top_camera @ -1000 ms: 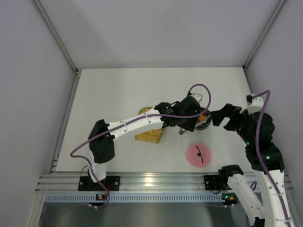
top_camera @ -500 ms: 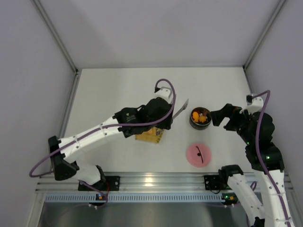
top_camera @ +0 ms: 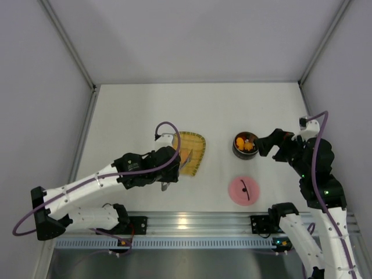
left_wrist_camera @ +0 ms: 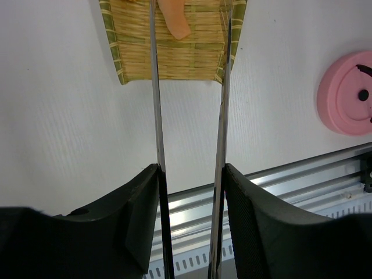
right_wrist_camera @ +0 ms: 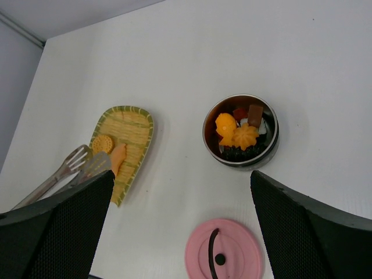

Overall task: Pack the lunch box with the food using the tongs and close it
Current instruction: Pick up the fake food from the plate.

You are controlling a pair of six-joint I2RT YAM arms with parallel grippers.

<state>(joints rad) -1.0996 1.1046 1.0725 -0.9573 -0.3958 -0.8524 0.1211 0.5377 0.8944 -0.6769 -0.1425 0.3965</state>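
My left gripper is shut on the tongs, one finger pressed against each thin silvery arm. The tong tips hover over the near end of the yellow woven tray, beside a pale orange food piece and a round cookie. The lunch box stands uncovered to the right, holding orange, brown, red and black food. Its pink lid lies flat in front of it. My right gripper is open with nothing in it, raised just right of the lunch box.
Grey walls close the white table on the left, back and right. An aluminium rail runs along the near edge, close to the left arm's elbow and the pink lid.
The left arm has swung left and toward the front from over the lunch box to the yellow tray, taking the tongs with it and uncovering the lunch box. The right arm has barely moved.
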